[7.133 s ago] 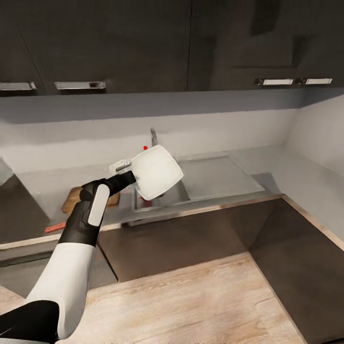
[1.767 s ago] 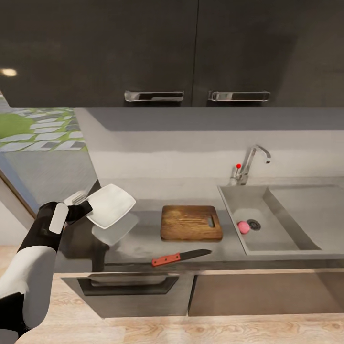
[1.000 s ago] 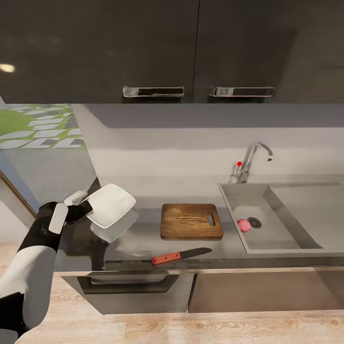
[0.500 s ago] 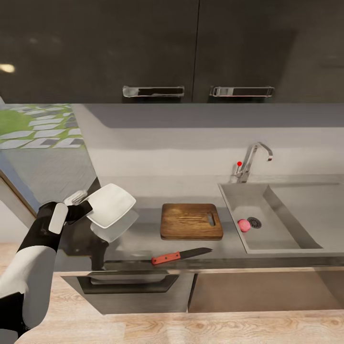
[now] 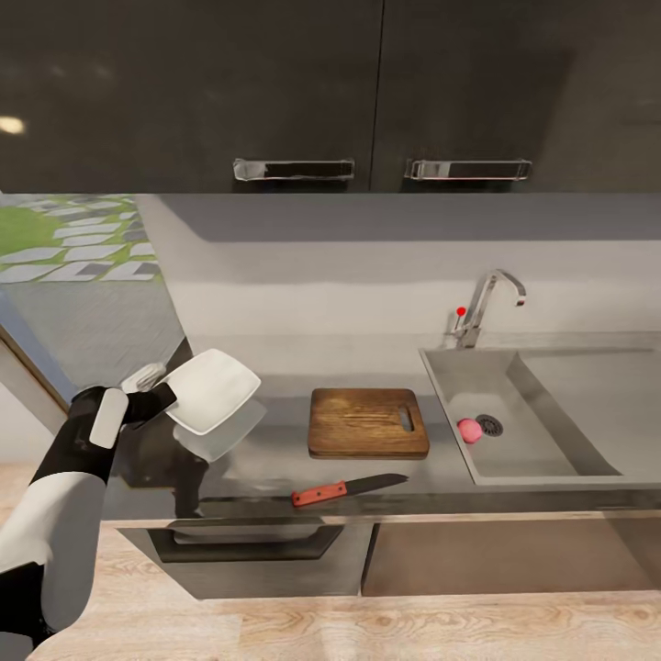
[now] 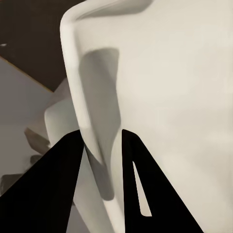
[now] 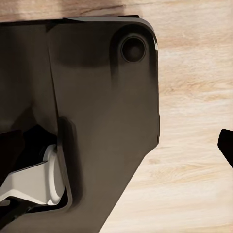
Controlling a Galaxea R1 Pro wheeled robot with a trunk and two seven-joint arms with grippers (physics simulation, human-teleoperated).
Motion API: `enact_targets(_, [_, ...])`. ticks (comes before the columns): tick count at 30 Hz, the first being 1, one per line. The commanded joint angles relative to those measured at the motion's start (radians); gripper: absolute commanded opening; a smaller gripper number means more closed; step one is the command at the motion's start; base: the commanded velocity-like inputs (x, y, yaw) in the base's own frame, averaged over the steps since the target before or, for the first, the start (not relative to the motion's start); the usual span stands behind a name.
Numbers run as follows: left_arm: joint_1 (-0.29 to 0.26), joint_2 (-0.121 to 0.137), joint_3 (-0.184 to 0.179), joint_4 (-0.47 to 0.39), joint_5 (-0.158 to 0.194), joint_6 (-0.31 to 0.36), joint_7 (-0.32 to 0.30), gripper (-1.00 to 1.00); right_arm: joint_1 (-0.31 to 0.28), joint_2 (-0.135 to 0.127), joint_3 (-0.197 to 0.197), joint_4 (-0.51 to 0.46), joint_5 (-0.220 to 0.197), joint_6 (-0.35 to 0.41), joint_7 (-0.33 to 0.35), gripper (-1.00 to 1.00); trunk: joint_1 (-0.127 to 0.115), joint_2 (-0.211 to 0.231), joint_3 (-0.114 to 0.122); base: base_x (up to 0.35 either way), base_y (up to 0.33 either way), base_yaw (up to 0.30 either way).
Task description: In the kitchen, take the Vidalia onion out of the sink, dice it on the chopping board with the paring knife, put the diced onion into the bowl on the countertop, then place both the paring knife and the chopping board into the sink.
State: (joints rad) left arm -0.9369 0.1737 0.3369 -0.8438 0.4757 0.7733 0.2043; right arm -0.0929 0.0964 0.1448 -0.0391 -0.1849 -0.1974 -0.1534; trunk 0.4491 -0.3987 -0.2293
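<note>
Bowl (image 5: 213, 390) rim sits clamped in the left claw (image 5: 163, 393), tilted above the countertop (image 5: 275, 459).

One bowl (image 5: 211, 390), knife (image 5: 344, 489), board (image 5: 365, 422) (single onion (image 5: 469, 430)).

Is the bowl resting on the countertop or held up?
Held up: the left gripper clamps the bowl by its rim, tilted above the countertop, its reflection below.

Home kitchen, simulator render. Grey reflective table (image 5: 275, 459) over dark base cabinets (image 5: 477, 560), dark wall cabinets (image 5: 275, 92) with metal bar handles above. Steel sink (image 5: 542, 431) with angular tap (image 5: 487, 308) set in at right end. Wooden chopping board (image 5: 367, 424) mid-table, paring knife (image 5: 347, 489) at front edge. Light wood floor (image 5: 386, 629) below.
</note>
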Motion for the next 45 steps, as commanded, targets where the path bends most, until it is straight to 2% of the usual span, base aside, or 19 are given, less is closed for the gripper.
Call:
enact_targets(1, [0.000,0.001,0.001,0.034,-0.028,0.009,0.009,-1.00,-0.001,0.000,0.009,0.001,-0.010,-0.004,-0.003,1.00,0.001,-0.001,-0.002,0.000,0.000,0.000])
enact_targets(4, [0.000,0.002,0.001,0.033,-0.028,0.009,0.009,-1.00,-0.001,0.000,0.009,0.001,-0.010,-0.004,-0.003,1.00,0.001,-0.001,-0.002,0.000,0.000,0.000])
enact_targets(5, [0.000,0.002,0.001,0.033,-0.028,0.009,0.009,1.00,-0.001,0.000,0.009,0.001,-0.010,-0.004,-0.003,1.00,0.001,-0.001,-0.002,0.000,0.000,0.000])
enact_targets(16, [0.000,0.009,0.023,0.026,-0.028,0.010,0.009,1.00,-0.001,0.000,0.008,0.001,-0.010,-0.004,-0.003,1.00,0.001,-0.001,-0.002,0.000,0.000,0.000])
enact_targets(31, [0.000,0.007,0.026,0.006,-0.028,0.011,0.009,1.00,-0.001,0.000,0.008,-0.001,-0.010,-0.005,-0.003,1.00,0.001,-0.001,-0.002,0.000,0.000,0.000])
enact_targets(33, [0.000,0.007,0.019,-0.047,-0.028,0.012,0.009,1.00,-0.001,0.000,0.008,-0.001,-0.010,-0.004,-0.003,1.00,0.001,-0.001,-0.002,0.000,0.000,0.000])
enact_targets(40, [0.000,0.006,0.016,-0.141,-0.028,0.037,0.009,1.00,-0.001,0.000,0.008,-0.001,-0.010,-0.005,-0.003,1.00,0.001,-0.001,-0.002,0.000,0.000,0.000])
enact_targets(45, [0.000,0.004,0.014,-0.249,-0.029,0.138,0.008,1.00,-0.001,0.000,0.007,-0.001,-0.010,-0.005,-0.003,1.00,0.001,-0.001,-0.002,0.000,0.000,0.000])
